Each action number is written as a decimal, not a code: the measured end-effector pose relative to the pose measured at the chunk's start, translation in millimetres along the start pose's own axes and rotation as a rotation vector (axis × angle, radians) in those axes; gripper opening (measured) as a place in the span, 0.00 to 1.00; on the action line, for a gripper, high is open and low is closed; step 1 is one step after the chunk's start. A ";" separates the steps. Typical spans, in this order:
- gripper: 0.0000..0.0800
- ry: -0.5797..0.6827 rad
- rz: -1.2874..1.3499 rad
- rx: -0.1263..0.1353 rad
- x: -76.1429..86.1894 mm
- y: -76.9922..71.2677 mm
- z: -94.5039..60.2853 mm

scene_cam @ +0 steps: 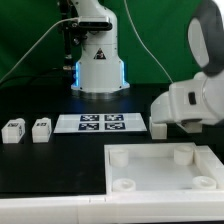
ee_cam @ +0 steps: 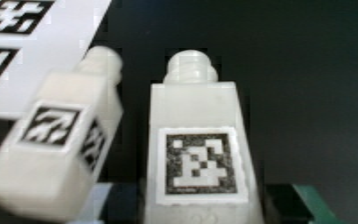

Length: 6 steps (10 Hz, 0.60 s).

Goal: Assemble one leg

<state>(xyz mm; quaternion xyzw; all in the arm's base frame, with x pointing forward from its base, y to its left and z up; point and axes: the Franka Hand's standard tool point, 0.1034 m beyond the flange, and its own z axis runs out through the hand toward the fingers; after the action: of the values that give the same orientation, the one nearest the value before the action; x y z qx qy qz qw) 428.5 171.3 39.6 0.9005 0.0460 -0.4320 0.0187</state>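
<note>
**No leg fitted yet; gripper low, holding one of a pair beside the marker board**

Progress: the panel (scene_cam: 150,160) lies flat on the table (scene_cam: 60,175), and none of its round corner sockets that show holds a leg. By that, nothing is assembled yet. A leg is secured; carrying it to a socket and seating it look to be left.

Parts: the leg (ee_cam: 202,140) is held in the gripper near the marker board (scene_cam: 100,123), off its end on the exterior view's right. A neighbour leg (ee_cam: 60,135) sits close beside it, tilted; contact unclear. An outer spare leg (scene_cam: 13,129) and an inner spare leg (scene_cam: 41,128) sit well apart from these, past the board's other end.

Arm: it reaches in from the exterior view's right, wrist low and hand pointing more sideways than down. The gripper (scene_cam: 162,122) straddles the leg's tagged end. The jaws pinch it.
</note>
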 end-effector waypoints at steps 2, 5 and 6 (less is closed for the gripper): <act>0.37 0.183 -0.015 0.008 -16.0 6.2 -38.2; 0.37 0.497 -0.037 0.018 -37.1 21.7 -106.0; 0.37 0.596 -0.030 0.025 -44.1 26.8 -116.6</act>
<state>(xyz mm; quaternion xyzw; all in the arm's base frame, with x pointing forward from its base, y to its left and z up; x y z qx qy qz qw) 494.2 150.3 146.9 0.9870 0.0574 -0.1493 -0.0133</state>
